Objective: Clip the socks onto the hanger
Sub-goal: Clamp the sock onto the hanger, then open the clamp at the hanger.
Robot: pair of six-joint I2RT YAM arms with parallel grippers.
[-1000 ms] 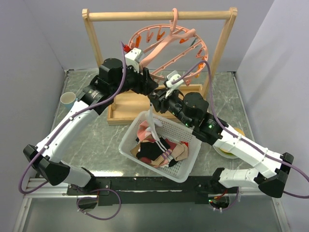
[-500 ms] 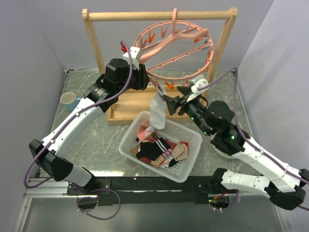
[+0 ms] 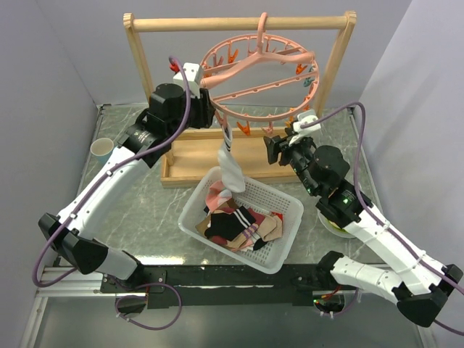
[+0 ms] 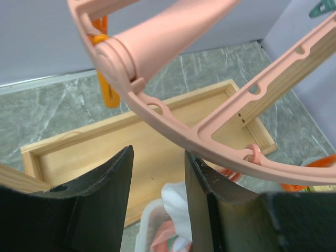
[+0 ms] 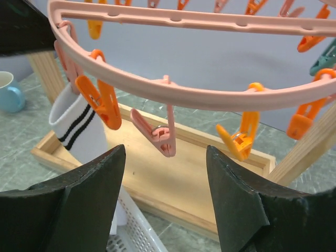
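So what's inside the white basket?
A pile of socks: black, pink, tan and striped. A white sock hanging from above reaches down into it. Whatever lies under the pile is covered.

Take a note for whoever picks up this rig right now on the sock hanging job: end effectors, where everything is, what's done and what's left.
Grippers: the left end effector is open and empty, up at the hanger rim. The right end effector is open and empty, just below the rim, facing the clips.
Things: the hanger hooks on the wooden rack. One striped sock hangs clipped from the rim, its toe down at the basket. The other socks lie heaped in the basket.
Done: one sock is up.
Left: clip the heaped socks, since many clips are free.
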